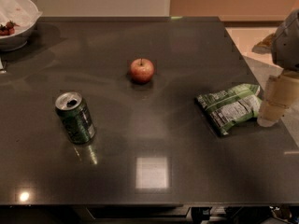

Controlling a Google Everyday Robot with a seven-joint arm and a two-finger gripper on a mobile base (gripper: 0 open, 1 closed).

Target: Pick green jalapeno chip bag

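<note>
The green jalapeno chip bag [229, 107] lies flat on the dark table, right of the middle, with its white and grey text panel facing up. My gripper [273, 107] hangs at the right edge of the view, right beside the bag's right end. Only its pale, cream-coloured lower part shows below the grey arm housing.
A green soda can [74, 117] stands upright at the left. A red apple [142, 70] sits in the middle back. A white bowl [16, 22] with food stands at the far left corner. The table's right edge [261, 101] runs just past the bag.
</note>
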